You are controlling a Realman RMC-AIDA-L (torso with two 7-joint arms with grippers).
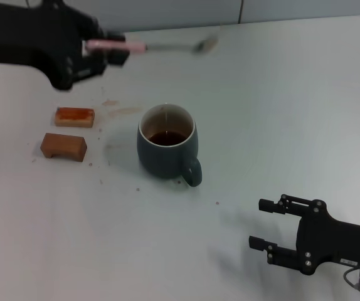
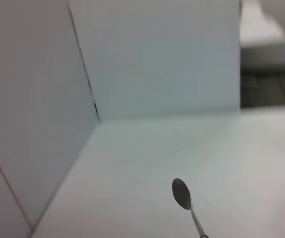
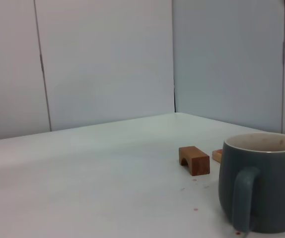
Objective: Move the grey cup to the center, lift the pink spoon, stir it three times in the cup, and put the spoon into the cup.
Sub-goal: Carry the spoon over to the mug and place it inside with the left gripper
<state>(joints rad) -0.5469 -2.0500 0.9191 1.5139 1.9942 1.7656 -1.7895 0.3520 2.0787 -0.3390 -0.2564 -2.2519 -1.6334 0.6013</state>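
Observation:
The grey cup (image 1: pixel 167 148) stands near the table's middle with dark liquid inside, its handle turned toward the near right; the right wrist view shows it close up (image 3: pixel 259 181). High at the far left, my left gripper (image 1: pixel 108 50) is shut on the pink spoon (image 1: pixel 130 46), held roughly level in the air with its metal bowl pointing right, beyond the cup. The spoon's bowl (image 2: pixel 181 193) shows in the left wrist view. My right gripper (image 1: pixel 264 224) hovers open at the near right, apart from the cup.
Two brown rectangular blocks (image 1: pixel 74 116) (image 1: pixel 63 147) lie left of the cup; both show in the right wrist view (image 3: pixel 194 160). Brown stains and crumbs dot the table (image 1: pixel 280 100) around the cup. A wall rises behind the far edge.

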